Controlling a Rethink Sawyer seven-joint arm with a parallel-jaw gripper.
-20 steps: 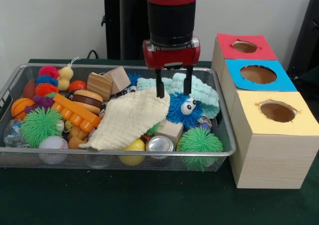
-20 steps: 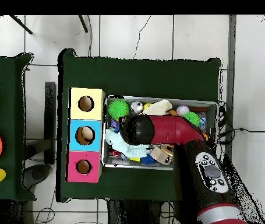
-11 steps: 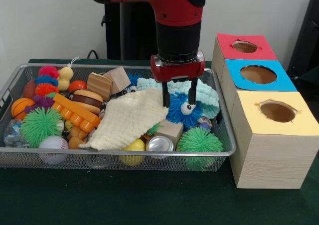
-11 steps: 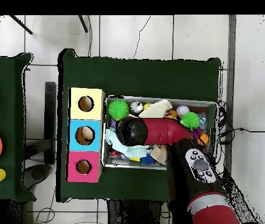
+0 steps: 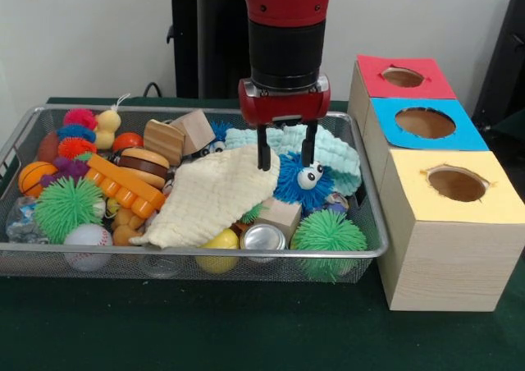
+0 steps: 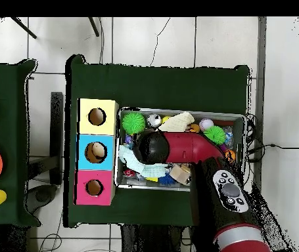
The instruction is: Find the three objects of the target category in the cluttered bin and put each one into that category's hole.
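1. Bin [image 5: 365,223]: fine wire mesh, metal, dull silver with a smooth rim.
2. Cream cloth [image 5: 209,194]: soft woven fabric, crinkled, matt.
3. Mint cloth [image 5: 336,153]: ribbed, fluffy fabric.
4. Blue toy [image 5: 297,182]: fuzzy, shaggy fibres, with glossy plastic eyes.
5. Green balls [image 5: 328,235]: rubbery, spiky surface.
6. Can [image 5: 263,238]: shiny metal top.
7. Blocks [image 5: 176,135]: plain wood, matt, visible grain.
8. Boxes [image 5: 439,264]: pale unfinished wood sides; tops covered in matt coloured paper, ragged round the holes.
9. Table [image 5: 205,330]: dark green felt-like cloth, matt.
10. Gripper [image 5: 285,153]: glossy red housing, matt black fingers.
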